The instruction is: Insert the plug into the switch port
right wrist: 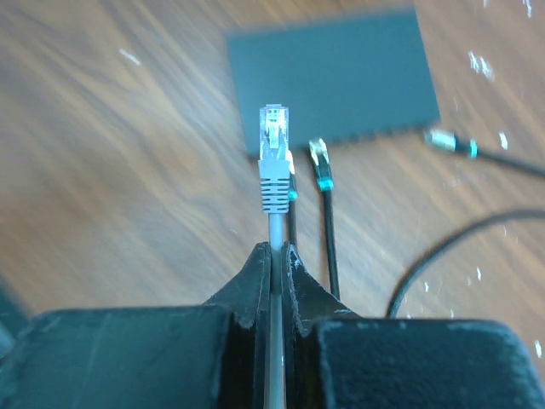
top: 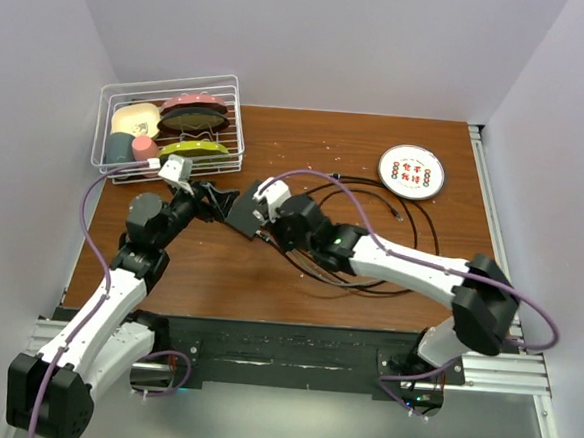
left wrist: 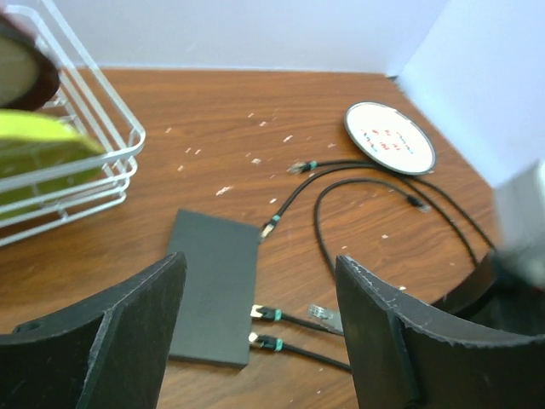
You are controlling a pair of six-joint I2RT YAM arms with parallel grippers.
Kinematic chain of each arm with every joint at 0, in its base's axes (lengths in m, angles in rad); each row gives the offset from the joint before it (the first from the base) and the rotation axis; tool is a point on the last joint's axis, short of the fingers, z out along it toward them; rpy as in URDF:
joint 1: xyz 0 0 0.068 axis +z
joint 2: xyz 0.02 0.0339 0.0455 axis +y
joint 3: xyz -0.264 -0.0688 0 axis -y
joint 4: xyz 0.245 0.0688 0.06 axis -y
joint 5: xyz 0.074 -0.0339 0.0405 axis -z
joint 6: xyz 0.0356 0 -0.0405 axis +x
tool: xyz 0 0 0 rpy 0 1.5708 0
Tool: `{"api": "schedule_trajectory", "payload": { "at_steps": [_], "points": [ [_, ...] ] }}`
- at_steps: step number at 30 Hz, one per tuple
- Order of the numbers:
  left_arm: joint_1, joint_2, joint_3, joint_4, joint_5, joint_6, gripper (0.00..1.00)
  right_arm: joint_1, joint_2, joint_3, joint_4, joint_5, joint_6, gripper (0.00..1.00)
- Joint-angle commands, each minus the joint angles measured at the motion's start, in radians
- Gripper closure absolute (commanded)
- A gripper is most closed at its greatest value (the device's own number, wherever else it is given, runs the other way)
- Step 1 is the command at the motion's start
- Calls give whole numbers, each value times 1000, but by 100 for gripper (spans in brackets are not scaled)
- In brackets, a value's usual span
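The switch is a flat matte-black box lying on the wooden table. Its port edge faces my right gripper. Two black cables with teal collars sit in sockets on that edge. My right gripper is shut on a grey cable just behind its boot. The clear plug sticks out ahead of the fingertips, pointing at the port edge and a little short of it. My left gripper is held open to the left of the box, holding nothing.
A white wire basket with dishes stands at the back left. A round white disc with red marks lies at the back right. Loose black cables loop across the table between the disc and the box.
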Motion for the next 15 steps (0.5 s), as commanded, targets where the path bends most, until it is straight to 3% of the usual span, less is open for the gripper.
{"api": "schedule_trajectory", "payload": {
  "at_steps": [1, 3, 6, 12, 15],
  "points": [
    [-1, -52, -16, 123, 109, 20, 24, -114, -131, -83, 103, -350, -45, 100],
    [-3, -60, -34, 185, 157, 1, 25, -217, -178, -138, 151, -576, -46, 100],
    [-3, -62, -58, 294, 305, -28, 25, -309, -269, -205, 226, -796, -36, 100],
    [-3, -39, -91, 497, 518, -97, 25, -338, -333, -215, 239, -1120, -52, 100],
    [-4, -8, -85, 554, 588, -126, 24, -338, -332, -209, 237, -1177, -46, 100]
  ]
}}
